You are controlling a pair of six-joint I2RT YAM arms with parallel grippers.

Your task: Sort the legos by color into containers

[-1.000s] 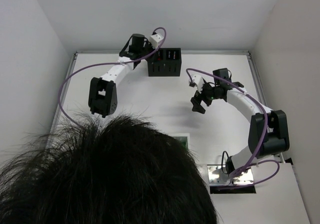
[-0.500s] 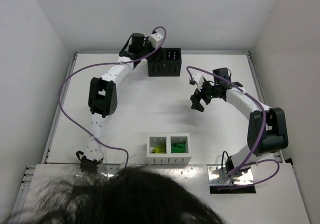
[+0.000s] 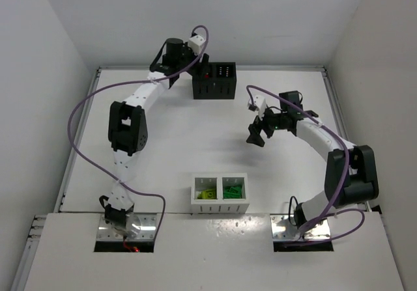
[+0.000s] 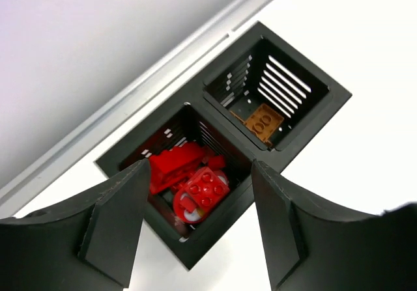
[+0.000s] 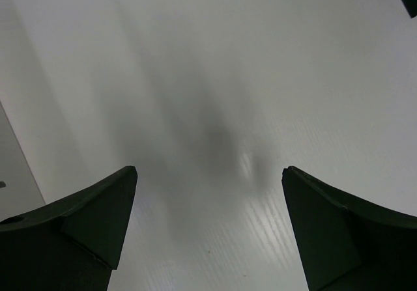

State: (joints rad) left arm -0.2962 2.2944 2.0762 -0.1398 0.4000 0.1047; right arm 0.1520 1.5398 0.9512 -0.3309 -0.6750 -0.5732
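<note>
where red legos (image 4: 184, 165) lie, the left end effector (image 4: 199, 185) gapes.

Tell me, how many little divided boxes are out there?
2. The black box sits at the far side; the white box sits at the near side, centrally. No others show.

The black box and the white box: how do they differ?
The black box stands far back, the white box near the front. The black box holds red bricks and an orange-brown brick; the white box holds lime bricks and green bricks. Both have two compartments.
</note>
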